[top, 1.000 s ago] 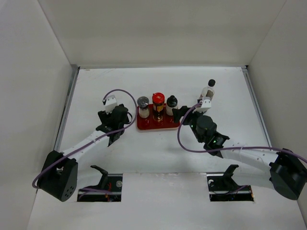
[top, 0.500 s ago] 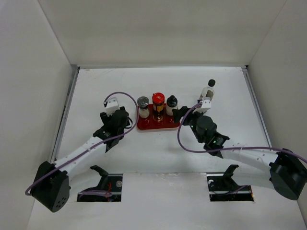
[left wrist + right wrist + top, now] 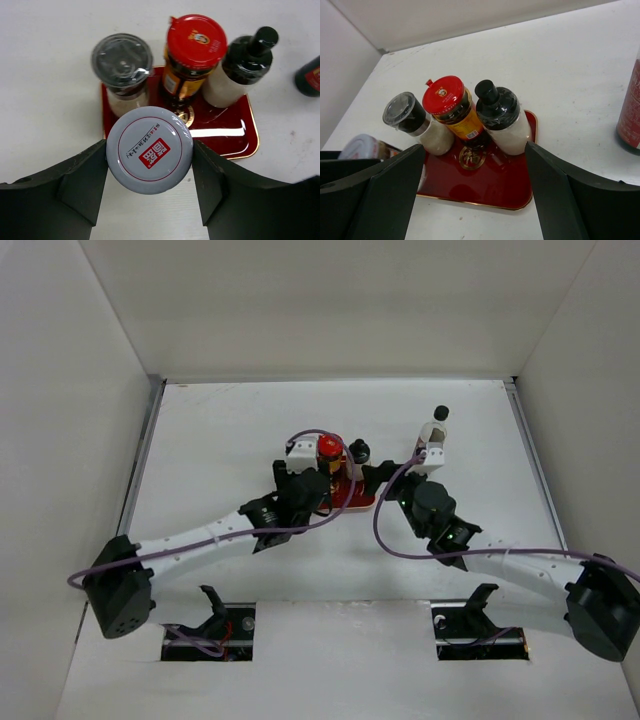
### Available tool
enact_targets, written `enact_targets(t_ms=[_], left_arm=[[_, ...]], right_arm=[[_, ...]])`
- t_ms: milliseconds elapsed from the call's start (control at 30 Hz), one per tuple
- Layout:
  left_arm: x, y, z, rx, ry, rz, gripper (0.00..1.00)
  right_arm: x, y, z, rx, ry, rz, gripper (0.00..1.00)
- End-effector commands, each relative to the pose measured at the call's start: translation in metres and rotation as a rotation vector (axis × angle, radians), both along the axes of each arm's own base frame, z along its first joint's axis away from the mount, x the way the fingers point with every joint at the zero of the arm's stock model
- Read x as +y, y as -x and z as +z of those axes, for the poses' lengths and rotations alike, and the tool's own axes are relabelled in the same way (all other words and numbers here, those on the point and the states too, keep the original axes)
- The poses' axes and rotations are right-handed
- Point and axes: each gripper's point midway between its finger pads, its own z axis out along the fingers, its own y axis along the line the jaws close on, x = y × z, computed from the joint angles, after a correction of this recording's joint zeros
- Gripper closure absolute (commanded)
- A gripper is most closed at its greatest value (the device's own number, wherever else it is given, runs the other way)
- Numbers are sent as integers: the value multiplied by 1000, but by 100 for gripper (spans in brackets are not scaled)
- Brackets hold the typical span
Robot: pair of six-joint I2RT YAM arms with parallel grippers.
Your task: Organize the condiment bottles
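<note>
Right, nearest the arm bases the left gripper [image 3: 150, 156] is clamped on the white-lidded jar [image 3: 149, 144], a finger tight against each side, holding it over the near left edge of the red tray [image 3: 485, 192]; whether it touches down I cannot tell. Just to the right, the right gripper [image 3: 475, 147] hangs spread wide and empty at the tray's near right side. Along the tray's far half the grey-lidded shaker [image 3: 121, 62], the red-lidded jar [image 3: 196, 41] and a black-capped bottle [image 3: 248, 55] stand side by side, and further right the red-labelled bottle [image 3: 630, 105] stands alone on the white worktop [image 3: 50, 40], off the tray.
</note>
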Motion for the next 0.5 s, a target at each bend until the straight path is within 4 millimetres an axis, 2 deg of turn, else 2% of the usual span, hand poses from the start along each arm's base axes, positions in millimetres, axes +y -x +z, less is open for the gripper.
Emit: enact_targets(t_ms=[0,67,200,400,467], left_arm=[[-33,-21,50,-125,131,3,62],[-42,-28,46,-129,127,-17,62],[-48,-36,29,-115,116,-23,62],[-41,-40,-1,-90,87,-12,62],[-37,-40,-10,-82,80,-13,61]], right_arm=[[-4,-1,23,-62,-64,-13,12],[-5,-1,22,-61,-64,-16,12],[-7,-1,22,-62,-66,-19,13],[-9,-1,23,-64,-74,-24,14],[-10,-1,25,-68,-78,-23,17]])
